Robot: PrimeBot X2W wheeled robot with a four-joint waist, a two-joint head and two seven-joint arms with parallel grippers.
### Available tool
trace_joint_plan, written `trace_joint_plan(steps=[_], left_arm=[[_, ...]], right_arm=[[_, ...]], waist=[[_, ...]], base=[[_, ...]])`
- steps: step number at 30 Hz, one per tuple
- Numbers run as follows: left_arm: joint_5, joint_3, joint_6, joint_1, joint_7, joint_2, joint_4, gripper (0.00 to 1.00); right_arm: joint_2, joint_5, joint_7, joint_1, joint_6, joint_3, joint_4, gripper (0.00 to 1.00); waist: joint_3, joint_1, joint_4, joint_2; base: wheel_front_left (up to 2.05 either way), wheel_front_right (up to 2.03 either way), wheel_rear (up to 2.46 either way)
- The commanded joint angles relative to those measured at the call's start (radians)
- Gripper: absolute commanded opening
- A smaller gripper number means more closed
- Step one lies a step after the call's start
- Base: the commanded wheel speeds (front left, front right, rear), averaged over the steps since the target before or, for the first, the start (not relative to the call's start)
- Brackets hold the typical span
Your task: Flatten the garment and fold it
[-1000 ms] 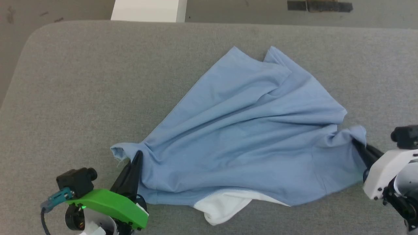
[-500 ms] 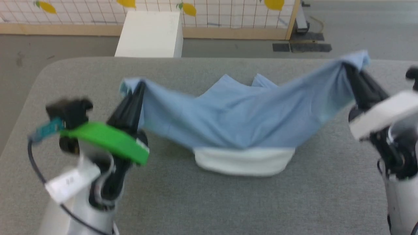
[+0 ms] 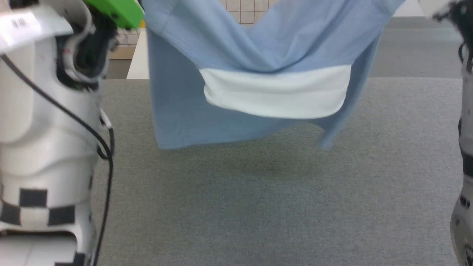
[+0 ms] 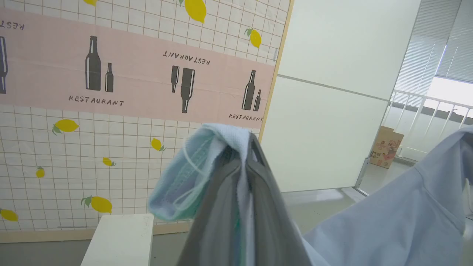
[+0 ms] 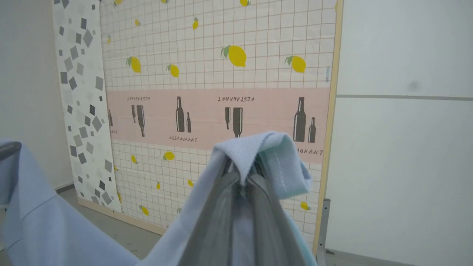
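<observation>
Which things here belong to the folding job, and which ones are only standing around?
For the job: garment, hanging between left gripper and right gripper, both shut on it; grey table beneath.
Just around: white box; cardboard box; lemon-patterned wall panel.

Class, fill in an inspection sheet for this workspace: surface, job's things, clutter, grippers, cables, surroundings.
Surface: grey fabric-covered table.
Job's things: shirt hangs sagging between the grippers, apparently off the table; white panel in front.
Clutter: nothing seen.
Grippers: left gripper and right gripper each shut on a shirt corner.
Cables: black cable loops down the left arm.
Surroundings: lemon-print wall, white box, cardboard box.
</observation>
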Motion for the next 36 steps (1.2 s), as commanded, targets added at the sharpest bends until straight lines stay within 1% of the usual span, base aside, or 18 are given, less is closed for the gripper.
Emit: trace_joint_plan(steps=[1, 4, 7, 12, 14, 19, 24, 27, 31, 33, 36], left_arm=[[0.016, 0.000, 0.010, -0.051, 0.013, 0.016, 0.036, 0.00], [0.038, -0.008, 0.023, -0.120, 0.042, 0.036, 0.102, 0.00], [0.059, -0.018, 0.037, -0.185, 0.068, 0.049, 0.150, 0.00], [0.074, -0.015, 0.065, -0.275, 0.045, 0.034, 0.203, 0.00], [0.093, -0.023, 0.068, -0.312, 0.011, 0.027, 0.217, 0.00], [0.127, -0.009, 0.079, -0.438, -0.153, -0.005, 0.243, 0.00], [0.117, 0.016, 0.057, -0.559, -0.287, -0.035, 0.289, 0.00], [0.107, 0.019, 0.023, -0.592, -0.364, -0.052, 0.336, 0.00], [0.090, 0.018, -0.029, -0.566, -0.445, -0.063, 0.417, 0.00], [0.082, 0.011, -0.050, -0.539, -0.455, -0.058, 0.457, 0.00], [0.056, 0.013, -0.073, -0.500, -0.466, -0.044, 0.491, 0.00]], right_arm=[[0.013, -0.022, 0.005, -0.051, -0.001, -0.001, 0.037, 0.00], [0.028, -0.057, 0.033, -0.124, -0.001, 0.001, 0.119, 0.00], [0.027, -0.109, 0.056, -0.195, -0.001, 0.006, 0.190, 0.00], [0.043, -0.182, 0.037, -0.293, -0.001, -0.025, 0.282, 0.00], [0.054, -0.209, 0.013, -0.334, -0.001, -0.034, 0.310, 0.00], [0.068, -0.292, -0.075, -0.466, -0.001, -0.051, 0.364, 0.00], [0.067, -0.374, -0.129, -0.582, -0.001, -0.067, 0.400, 0.00], [0.052, -0.405, -0.160, -0.614, -0.001, -0.084, 0.428, 0.00], [0.021, -0.436, -0.217, -0.591, -0.001, -0.103, 0.480, 0.00], [0.015, -0.438, -0.229, -0.561, -0.001, -0.104, 0.513, 0.00], [-0.001, -0.417, -0.247, -0.513, -0.001, -0.069, 0.549, 0.00]], waist=[[0.006, 0.0000, -0.011, 0.0000], [0.019, 0.0000, -0.023, 0.0000], [0.063, 0.0000, -0.033, 0.0000], [0.162, 0.0000, -0.043, 0.0000], [0.206, 0.0000, -0.045, 0.0000], [0.339, 0.0000, -0.050, 0.0000], [0.471, 0.0000, -0.042, 0.0000], [0.524, 0.0000, -0.020, 0.0000], [0.547, 0.0000, 0.006, 0.0000], [0.557, 0.0000, 0.013, 0.0000], [0.566, 0.0000, 0.022, 0.0000]], base=[[0.00, 0.00, 0.00], [0.00, 0.00, 0.00], [0.00, 0.00, 0.00], [0.00, 0.00, 0.00], [0.00, 0.00, 0.00], [0.00, 0.00, 0.00], [0.00, 0.00, 0.00], [0.00, 0.00, 0.00], [0.00, 0.00, 0.00], [0.00, 0.00, 0.00], [0.00, 0.00, 0.00]])
